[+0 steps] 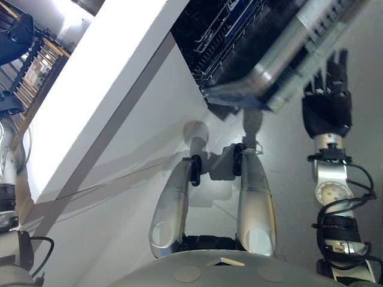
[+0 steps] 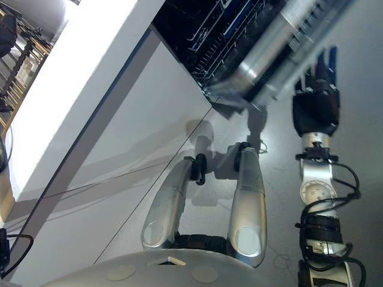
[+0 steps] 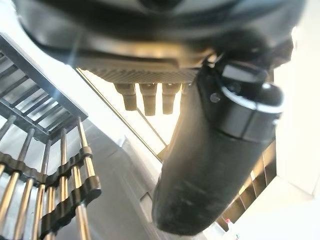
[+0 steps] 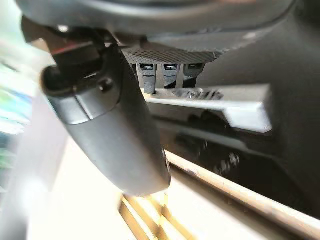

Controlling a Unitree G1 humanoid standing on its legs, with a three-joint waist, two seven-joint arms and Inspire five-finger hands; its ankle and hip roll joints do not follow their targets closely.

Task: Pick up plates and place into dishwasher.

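My right robot hand [image 1: 326,107] hung on the right side of the scene, beside the open dishwasher [image 1: 239,36]. Its fingers were straight and spread apart, and they pointed to the far side. They held nothing. In the right wrist view the fingers [image 4: 167,70] and the thumb [image 4: 107,130] were relaxed, and past them lay the silver edge of the dishwasher door [image 4: 220,102].

The dishwasher stood at the far right, with its dark wire rack [image 2: 224,36] visible inside. The door [image 1: 287,54] was blurred in front of it. A white worktop [image 1: 102,84] ran across the left side, and at the far left was a drying rack [image 1: 33,72] with metal bars.

In the left wrist view my left robot hand [image 3: 165,60] was near this rack [image 3: 55,185]. Its short fingers [image 3: 150,97] and the thumb [image 3: 210,165] were spread and clamped on nothing. I could not see any plate in the pictures.
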